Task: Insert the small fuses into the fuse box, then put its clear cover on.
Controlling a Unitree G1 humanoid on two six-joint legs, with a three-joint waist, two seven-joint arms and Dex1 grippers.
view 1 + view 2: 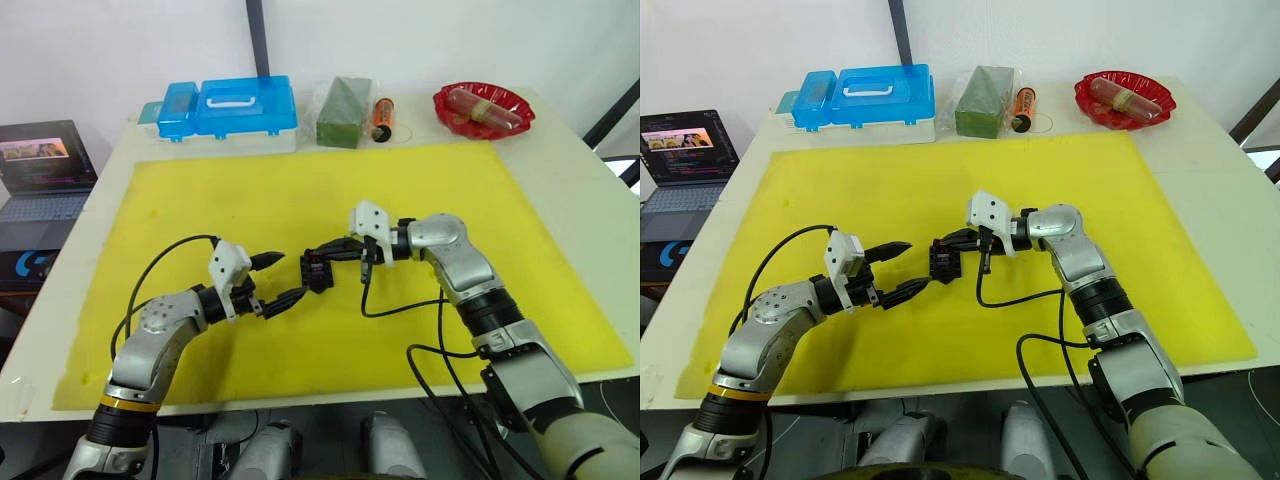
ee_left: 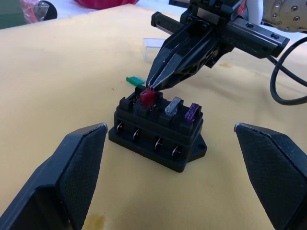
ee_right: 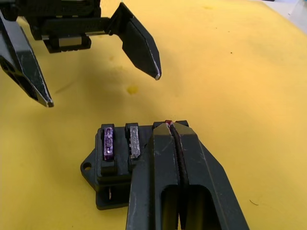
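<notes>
The black fuse box [image 1: 318, 270] sits mid-mat. A purple fuse [image 2: 192, 113] and a grey fuse [image 2: 172, 106] stand in its top slots. My right gripper [image 1: 325, 253] reaches in from the right and is shut on a red fuse [image 2: 147, 97], held at the slot next to the grey fuse. A green fuse [image 2: 135, 80] lies loose on the mat just beyond the box, with the clear cover [image 2: 152, 47] a little farther on. My left gripper [image 1: 290, 275] is open just left of the box, touching nothing.
A yellow mat [image 1: 450, 190] covers the table. Along the far edge stand a blue case [image 1: 235, 105], a green block [image 1: 345, 112], an orange cylinder [image 1: 383, 117] and a red bowl [image 1: 483, 108]. A laptop [image 1: 40, 170] sits off the table's left. Black cables trail from both wrists.
</notes>
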